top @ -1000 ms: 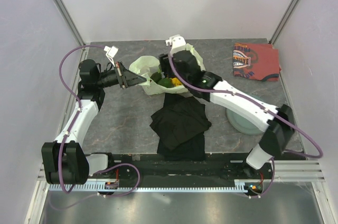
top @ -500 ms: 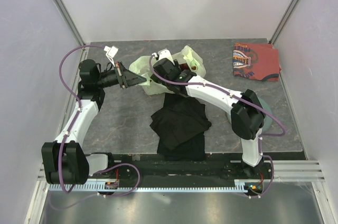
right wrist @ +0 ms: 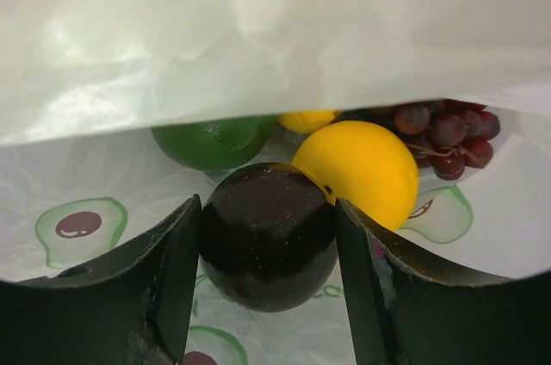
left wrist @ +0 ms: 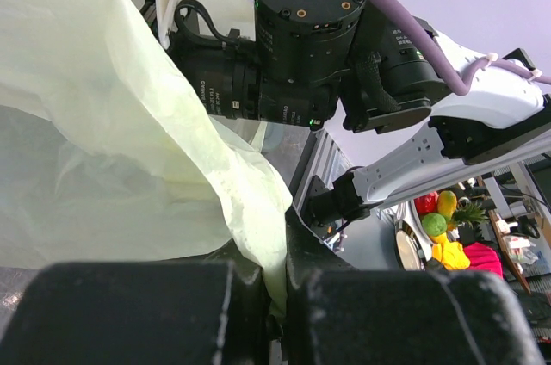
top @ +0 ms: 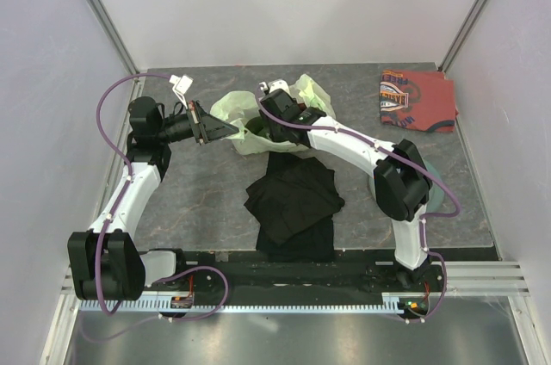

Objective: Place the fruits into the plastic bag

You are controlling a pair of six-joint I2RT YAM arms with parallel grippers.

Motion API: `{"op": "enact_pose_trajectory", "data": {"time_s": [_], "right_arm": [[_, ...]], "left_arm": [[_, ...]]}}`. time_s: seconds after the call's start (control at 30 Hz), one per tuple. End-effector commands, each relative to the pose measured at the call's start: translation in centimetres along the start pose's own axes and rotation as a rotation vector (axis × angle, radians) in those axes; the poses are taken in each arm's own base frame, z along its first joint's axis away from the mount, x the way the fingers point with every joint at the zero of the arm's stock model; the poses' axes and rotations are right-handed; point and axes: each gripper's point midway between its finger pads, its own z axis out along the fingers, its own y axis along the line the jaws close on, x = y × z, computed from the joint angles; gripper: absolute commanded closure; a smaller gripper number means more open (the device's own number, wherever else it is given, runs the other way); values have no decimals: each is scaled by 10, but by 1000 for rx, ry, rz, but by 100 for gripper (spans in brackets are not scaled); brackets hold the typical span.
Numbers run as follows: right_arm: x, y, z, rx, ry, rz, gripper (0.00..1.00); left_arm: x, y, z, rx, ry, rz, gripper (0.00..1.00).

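The pale yellow-green plastic bag (top: 237, 115) lies at the back middle of the table. My left gripper (top: 209, 130) is shut on the bag's edge (left wrist: 258, 236) and holds its mouth up. My right gripper (top: 269, 124) reaches inside the bag. In the right wrist view it (right wrist: 269, 244) is shut on the dark maroon round fruit (right wrist: 269, 236). Behind it inside the bag (right wrist: 258, 38) lie a yellow fruit (right wrist: 357, 167), a green fruit (right wrist: 215, 137) and the dark red grape bunch (right wrist: 448, 133). In the top view a green fruit shows in the bag; the other fruits are hidden by the bag and arm.
A folded black cloth (top: 293, 201) lies just in front of the bag. A red-orange patterned cloth (top: 417, 100) lies at the back right. A grey-green plate (top: 439, 197) is mostly hidden under the right arm.
My right arm has swung left and pushed its gripper into the bag's mouth, then shifted slightly right. The left arm has held still with the bag's edge.
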Motion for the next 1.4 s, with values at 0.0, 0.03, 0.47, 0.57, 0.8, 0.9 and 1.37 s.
{"op": "enact_pose_trajectory", "data": {"time_s": [0.0, 0.03, 0.47, 0.57, 0.8, 0.9, 1.37], "right_arm": [[-17, 9, -5, -36, -32, 36, 63], [-19, 10, -6, -40, -35, 34, 59], [-32, 15, -19, -88, -70, 33, 14], [-43, 22, -31, -145, -103, 41, 9], [-87, 44, -101, -327, -322, 46, 17], [-110, 42, -149, -415, -470, 76, 18], [-107, -47, -231, -201, -596, 147, 16]], "left_arm": [[-11, -10, 0, 16, -13, 60, 98], [-11, -10, 0, 17, -14, 62, 98], [-11, -11, 0, 19, -12, 61, 99], [-11, -12, 0, 20, -12, 62, 98], [-11, -11, 0, 15, -17, 64, 99], [-12, -10, -1, 11, -21, 65, 98], [-13, -9, -2, 6, -24, 65, 98]]}}
